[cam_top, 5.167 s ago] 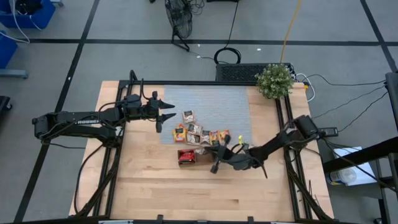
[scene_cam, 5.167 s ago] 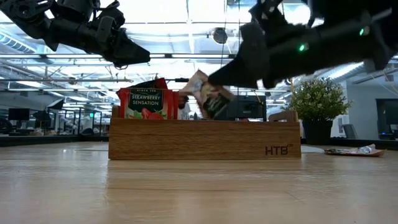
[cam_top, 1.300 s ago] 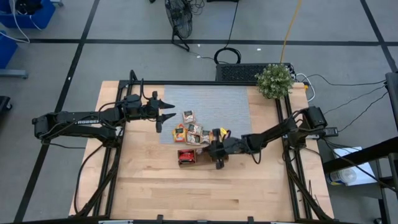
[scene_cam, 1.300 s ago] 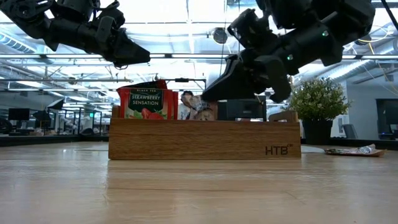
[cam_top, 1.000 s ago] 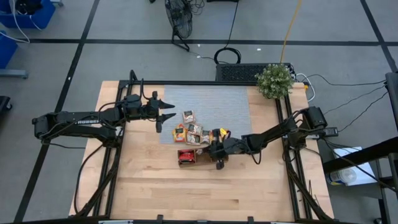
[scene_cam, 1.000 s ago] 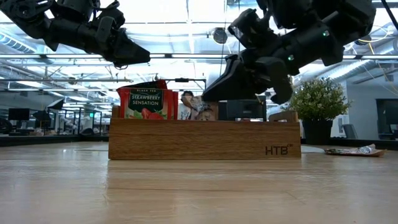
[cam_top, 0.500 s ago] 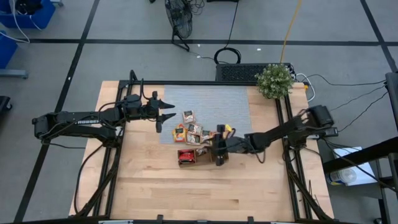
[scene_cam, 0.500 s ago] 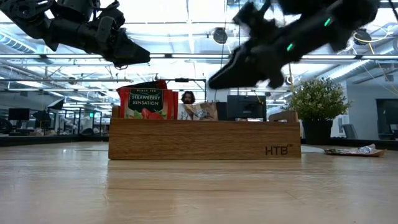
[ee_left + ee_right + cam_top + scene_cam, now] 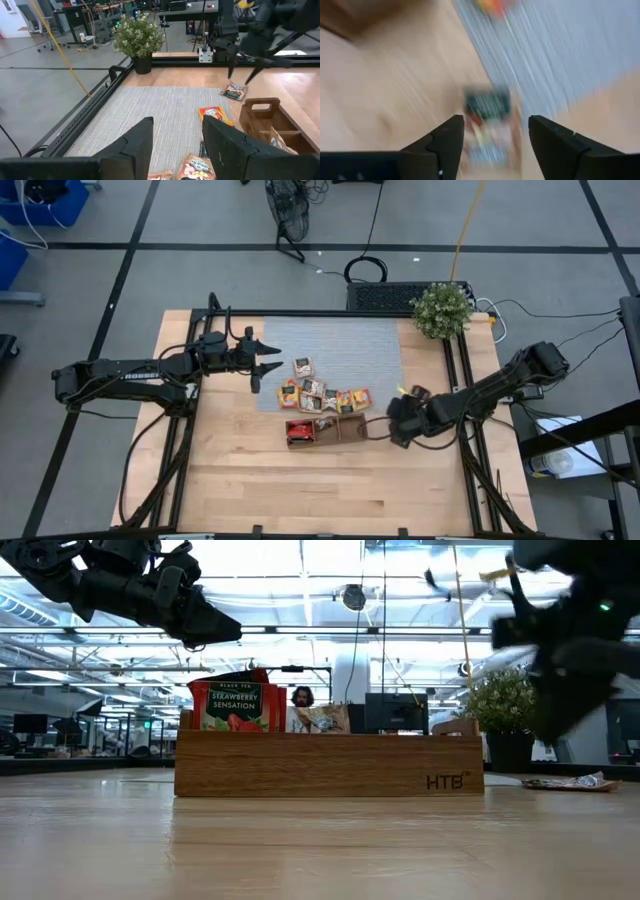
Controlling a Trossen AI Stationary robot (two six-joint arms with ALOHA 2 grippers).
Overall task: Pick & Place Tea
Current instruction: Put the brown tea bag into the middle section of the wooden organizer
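Wooden surface (image 9: 300, 480) is carrying the tray (image 9: 325, 429); right tool (image 9: 398, 423) is hanging open beside it, left tool (image 9: 268, 360) open over tea packets (image 9: 312, 392)

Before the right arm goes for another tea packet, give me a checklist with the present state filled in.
1. Right gripper open and empty: ok; its fingers stand apart with nothing between them.
2. Right gripper clear of the wooden tray: ok; it is off the tray's end, toward the table's right side.
3. Next packet in sight: ok; a lone packet lies on bare wood just off the grey mat. Its flavour: cannot tell.
4. Room in the tray: ok; red packets fill one end, and the opposite end compartment looks empty.
5. Left gripper out of the way: ok; it hangs open over the mat's far side.
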